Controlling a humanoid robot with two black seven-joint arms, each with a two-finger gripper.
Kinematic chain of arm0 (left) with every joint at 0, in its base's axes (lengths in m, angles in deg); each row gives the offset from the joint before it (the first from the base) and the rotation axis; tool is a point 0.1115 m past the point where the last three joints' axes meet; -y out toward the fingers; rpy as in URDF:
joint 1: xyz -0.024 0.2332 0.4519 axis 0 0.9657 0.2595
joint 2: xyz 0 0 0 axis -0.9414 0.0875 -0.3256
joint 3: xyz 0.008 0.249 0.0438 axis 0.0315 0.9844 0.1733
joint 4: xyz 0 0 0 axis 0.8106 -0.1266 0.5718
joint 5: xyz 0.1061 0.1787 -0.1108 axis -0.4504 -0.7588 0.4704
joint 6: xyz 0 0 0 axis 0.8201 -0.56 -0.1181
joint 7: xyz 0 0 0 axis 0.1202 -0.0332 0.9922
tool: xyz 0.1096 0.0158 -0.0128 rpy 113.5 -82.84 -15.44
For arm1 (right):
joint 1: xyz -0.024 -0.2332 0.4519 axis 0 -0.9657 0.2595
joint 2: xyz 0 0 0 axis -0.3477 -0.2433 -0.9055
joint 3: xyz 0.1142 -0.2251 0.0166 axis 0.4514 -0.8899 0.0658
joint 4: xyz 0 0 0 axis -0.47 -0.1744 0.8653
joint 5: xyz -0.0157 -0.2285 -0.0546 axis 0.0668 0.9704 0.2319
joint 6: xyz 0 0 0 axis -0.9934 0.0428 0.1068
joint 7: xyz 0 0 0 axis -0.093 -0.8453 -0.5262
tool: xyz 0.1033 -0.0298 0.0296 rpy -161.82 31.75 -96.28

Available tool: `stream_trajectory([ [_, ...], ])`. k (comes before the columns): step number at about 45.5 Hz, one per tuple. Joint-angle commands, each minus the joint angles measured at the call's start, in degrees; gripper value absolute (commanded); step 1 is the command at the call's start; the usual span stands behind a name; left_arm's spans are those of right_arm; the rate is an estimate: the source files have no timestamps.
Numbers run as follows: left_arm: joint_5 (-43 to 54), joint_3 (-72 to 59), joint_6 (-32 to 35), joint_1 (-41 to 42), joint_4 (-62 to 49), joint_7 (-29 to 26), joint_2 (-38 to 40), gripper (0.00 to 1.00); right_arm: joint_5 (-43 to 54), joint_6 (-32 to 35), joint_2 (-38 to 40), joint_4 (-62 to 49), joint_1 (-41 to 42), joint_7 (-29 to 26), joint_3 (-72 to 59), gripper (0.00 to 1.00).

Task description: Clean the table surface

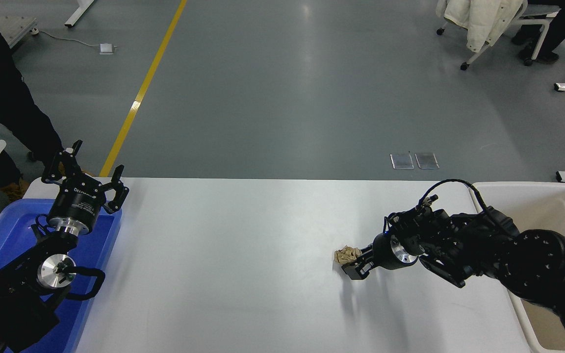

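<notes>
The white table surface fills the lower half of the head view. A small crumpled brown paper wad lies on it, right of centre. My right gripper reaches in from the right and hangs low over the table. Its fingers are apart, and the wad sits right at their tips, by the far finger. I cannot tell whether they touch it. My left gripper is parked open and empty at the lower left, above the blue tray.
A blue plastic tray sits at the table's left end under my left arm. A beige bin stands off the right end. A person in dark clothes stands at the far left.
</notes>
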Motion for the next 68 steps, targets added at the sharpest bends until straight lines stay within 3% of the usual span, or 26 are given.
stream_trajectory([
  [1,0.03,0.00,0.05,0.00,-0.09,0.00,0.00,1.00,-0.51,0.07,0.00,-0.22,0.82,1.29,0.22,0.00],
  [16,-0.05,0.00,0.05,0.00,0.00,0.00,0.00,1.00,-8.24,-0.02,0.09,0.66,3.90,2.25,1.18,0.00],
  [24,0.03,0.00,0.05,0.00,0.00,0.00,0.00,1.00,-11.24,0.42,4.65,4.43,7.67,5.94,8.12,0.00],
  [43,0.03,0.00,0.05,0.00,0.00,0.00,0.00,1.00,-11.15,4.46,15.73,5.76,11.63,6.30,29.12,0.00],
  [49,0.03,0.00,0.05,0.00,0.00,0.00,0.00,1.00,-13.51,6.22,17.84,1.99,12.95,6.21,34.66,0.00],
  [56,-0.05,0.00,0.05,0.00,0.00,0.00,0.00,1.00,-22.83,10.44,20.04,-9.52,13.48,5.86,35.99,0.00],
  [64,0.03,0.00,0.05,0.00,0.00,0.00,0.00,1.00,-28.81,11.67,20.30,-21.47,10.06,4.81,35.99,0.00],
  [68,0.03,0.00,-0.03,0.00,0.00,0.00,0.00,1.00,-30.48,11.67,20.22,-25.96,7.25,1.65,35.90,0.00],
])
